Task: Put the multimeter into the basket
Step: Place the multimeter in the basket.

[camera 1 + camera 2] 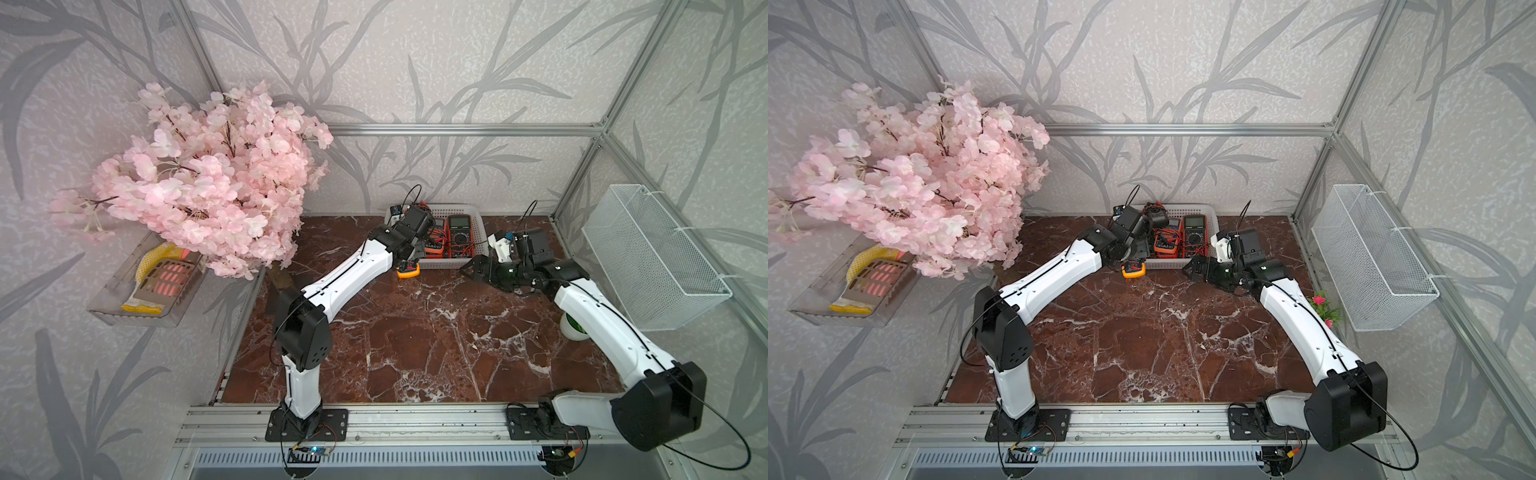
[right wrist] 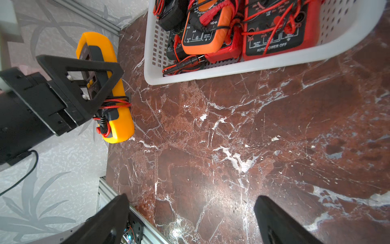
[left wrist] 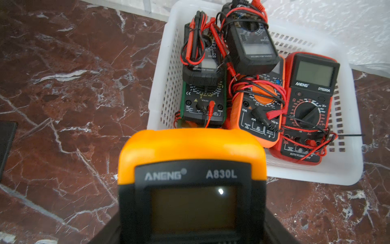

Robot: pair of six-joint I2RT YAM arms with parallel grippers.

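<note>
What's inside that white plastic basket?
Several meters tangled in red and black wires; they overlap, so anything beneath them and most of the basket floor is hidden.

basket (image 3: 316, 174): low, white, perforated, partly filled | multimeter (image 3: 191, 147): yellow-orange, held aloft just outside its near rim

Pink blossom branches (image 1: 208, 178) at left, white wire-mesh basket (image 1: 652, 257) on right wall, brown marble tabletop (image 1: 415, 340)

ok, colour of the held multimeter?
The multimeter is yellow-orange with a black face; clearest in the left wrist view.
</note>
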